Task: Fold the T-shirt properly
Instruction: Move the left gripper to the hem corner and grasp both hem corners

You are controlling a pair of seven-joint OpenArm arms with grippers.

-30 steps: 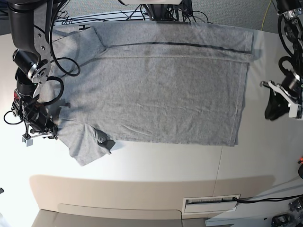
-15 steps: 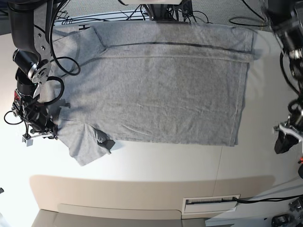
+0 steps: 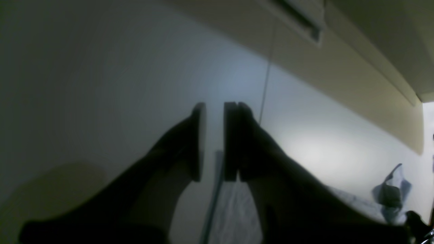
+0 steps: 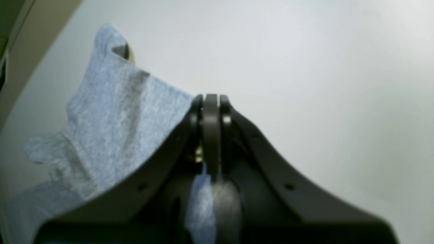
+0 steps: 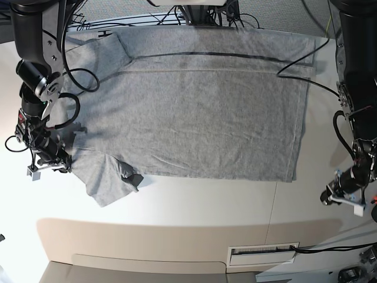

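White tabletop (image 5: 194, 200) bears the T-shirt (image 5: 194, 106), its sleeve clamped in the right pincer (image 4: 211, 101).

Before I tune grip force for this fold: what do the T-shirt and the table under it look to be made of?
T-shirt: soft heather-grey knit, probably cotton jersey; matte, flecked, lightly wrinkled, and it bunches where the right gripper pinches it.
Table: smooth, hard, off-white, likely laminate or painted board; it shows a soft glare and a thin seam line, though the look leaves the exact material open.

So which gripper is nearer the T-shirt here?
Right. The right gripper is shut on the T-shirt at its edge; the left gripper is off the cloth, beyond its far end.
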